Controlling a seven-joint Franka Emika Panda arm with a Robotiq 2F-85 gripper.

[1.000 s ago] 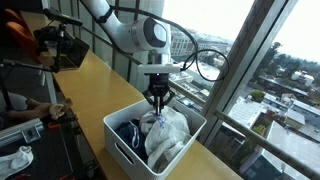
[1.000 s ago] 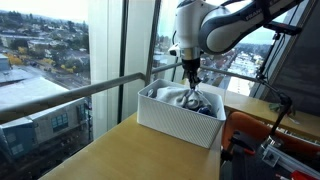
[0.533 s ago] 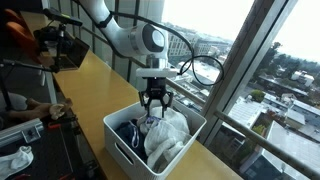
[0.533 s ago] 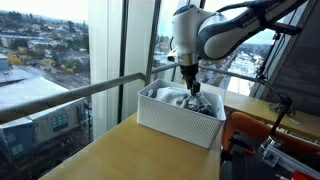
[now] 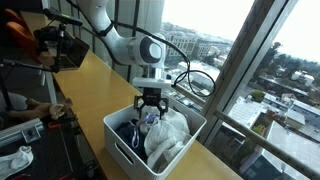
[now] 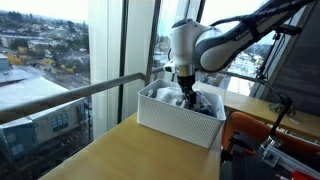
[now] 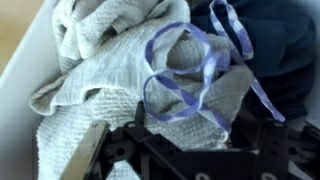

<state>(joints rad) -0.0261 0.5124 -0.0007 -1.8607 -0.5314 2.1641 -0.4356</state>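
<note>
- White plastic bin (image 5: 118,140) stands on a wooden table (image 5: 92,78), close beside a tall window (image 5: 250,60). Bare tabletop runs along the side away from the glass.
- Over the middle of the bin hangs the gripper (image 5: 150,110), just above the heap inside. Its fingers are spread apart and grip nothing.
- Directly beneath it lies a pale grey towel (image 5: 168,135), crumpled and piled to about rim height in the half of the bin nearer the window.
- Touching the towel, a dark blue cloth (image 5: 127,135) fills the other half.
- In the wrist view, a lavender strap (image 7: 185,75) loops loosely across the towel, and one end runs onto the dark blue cloth.
- All four bin walls hem in the heap, and the only open way is straight up. The arm (image 5: 110,30) arches in from above the table side.
- In an exterior view, the near wall of the bin (image 6: 172,122) hides all but the top of the heap.
- The wrist view is mostly sharp. Only one finger (image 7: 88,158) stands out, and the other is lost against the dark housing. The floor of the bin is covered.
</note>
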